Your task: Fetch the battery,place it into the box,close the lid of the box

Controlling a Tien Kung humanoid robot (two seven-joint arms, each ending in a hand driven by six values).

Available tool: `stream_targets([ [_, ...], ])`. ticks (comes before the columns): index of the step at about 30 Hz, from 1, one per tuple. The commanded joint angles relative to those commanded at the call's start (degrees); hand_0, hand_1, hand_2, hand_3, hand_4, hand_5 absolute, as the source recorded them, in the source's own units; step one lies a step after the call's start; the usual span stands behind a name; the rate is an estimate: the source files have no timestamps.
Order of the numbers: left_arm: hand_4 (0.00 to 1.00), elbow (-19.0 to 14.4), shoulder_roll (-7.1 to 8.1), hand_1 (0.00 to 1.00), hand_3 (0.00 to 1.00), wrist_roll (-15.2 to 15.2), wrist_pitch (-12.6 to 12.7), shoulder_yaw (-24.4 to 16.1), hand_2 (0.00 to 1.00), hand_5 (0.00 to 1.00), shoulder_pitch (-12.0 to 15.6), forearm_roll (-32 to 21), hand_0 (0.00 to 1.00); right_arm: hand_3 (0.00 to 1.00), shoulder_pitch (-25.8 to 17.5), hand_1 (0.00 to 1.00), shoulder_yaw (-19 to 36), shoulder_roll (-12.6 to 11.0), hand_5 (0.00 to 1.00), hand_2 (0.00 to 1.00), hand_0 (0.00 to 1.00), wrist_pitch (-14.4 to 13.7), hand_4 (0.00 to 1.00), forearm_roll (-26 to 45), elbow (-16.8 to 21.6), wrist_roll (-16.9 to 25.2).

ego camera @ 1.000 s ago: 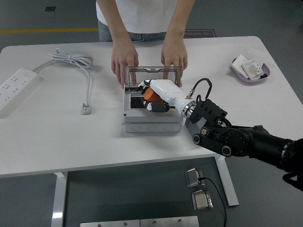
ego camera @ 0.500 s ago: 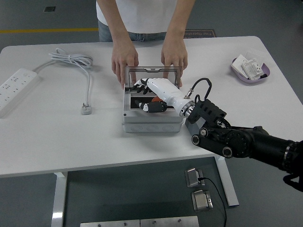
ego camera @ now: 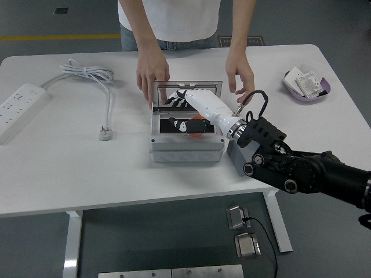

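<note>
A grey box (ego camera: 186, 149) stands in the middle of the table with its clear lid (ego camera: 188, 88) raised upright at the back. An orange battery (ego camera: 197, 132) lies inside the box, partly hidden under my thumb. My right hand (ego camera: 181, 111), white with black fingers, reaches over the box; its fingers are spread against the inner face of the lid and hold nothing. A person at the far side holds the lid's left edge with one hand (ego camera: 152, 74); the other hand (ego camera: 240, 78) hovers to the right of the box. My left arm is out of view.
A white power strip (ego camera: 20, 104) with a coiled cable (ego camera: 90, 73) and plug (ego camera: 105, 134) lies at the left. A purple dish (ego camera: 307, 90) with small white parts sits at the far right. Two metal blocks (ego camera: 242, 231) lie below the table's near edge.
My right hand let go of the battery into the box and moved up and back to the lid. The person's hand on the lid's right edge pulled away to the right.
</note>
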Motion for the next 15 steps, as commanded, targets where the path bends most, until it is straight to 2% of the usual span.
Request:
stream_targets([
  [9, 0.617, -0.03, 0.02, 0.664, 0.612, 0.12, 0.18, -0.25, 0.619, 0.192, 0.5, -0.21, 0.633, 0.698, -3.9, 0.513, 6.14, -9.13, 0.274, 0.629, 0.534, 2.27, 0.677, -3.16, 9.3, -3.59],
  [12, 0.617, 0.0, 0.0, 0.664, 0.611, 0.0, 0.21, -0.09, 0.619, 0.191, 0.56, -0.51, 0.633, 0.699, -5.35, 0.507, 8.81, -11.17, 0.285, 0.629, 0.529, 2.61, 0.687, -3.69, 12.99, -4.47],
  [15, 0.617, 0.02, -0.03, 0.664, 0.611, -0.02, 0.21, -0.1, 0.619, 0.191, 0.59, -0.53, 0.633, 0.699, -6.12, 0.507, 10.95, -12.12, 0.285, 0.629, 0.529, 2.74, 0.687, -4.15, 16.23, -5.23],
])
